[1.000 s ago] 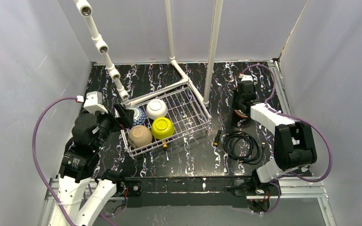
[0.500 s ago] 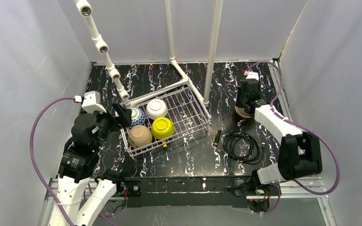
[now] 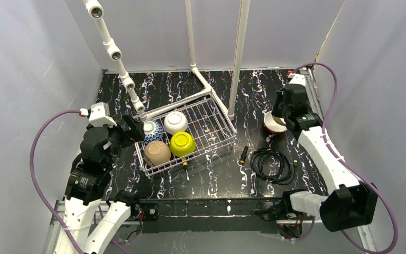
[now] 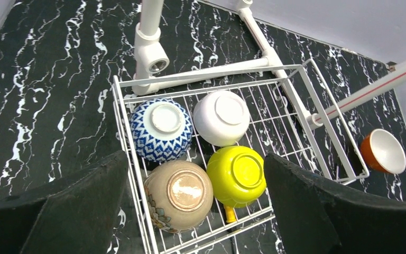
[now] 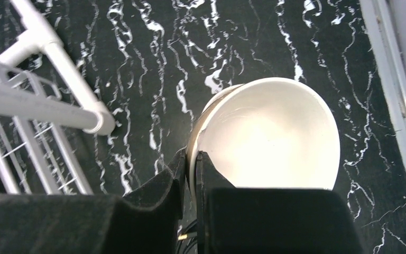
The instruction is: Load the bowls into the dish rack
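Left of the rack: left end effector (image 4: 194, 159) spread wide, holding nothing, looking down over the white wire dish rack (image 3: 210, 126).

Rack, left half: four bowls, all base-up and packed close.
- Far row: blue-and-white patterned bowl (image 4: 161, 129), plain white bowl (image 4: 222, 117).
- Near row: tan glazed bowl (image 4: 178, 196), yellow-green bowl (image 4: 236, 175).
- The right half of the grid floor is bare.

Right of the rack, apart from it: right end effector (image 5: 190, 159) pinching the rim of a round white-lined bowl (image 5: 269, 137). One finger is inside and one outside, and the outer wall looks tan. This bowl is off the surface. The left wrist view shows an orange bowl with a white inside (image 4: 383, 152), mouth up, in that same area. It is a second one.

Handling (judgement): glazed, rigid, slick and chippable. Light enough for a rim pinch, but it will tend to swing, so a deep bite on the wall is wise.

Surface: black marble-patterned top with white veins (image 3: 254, 90). A coiled black cable (image 3: 269, 164) lies to the near right of the rack.

Room: pale grey walls (image 3: 31, 53) on three sides. White plastic pipes (image 3: 239, 58) stand behind the rack.
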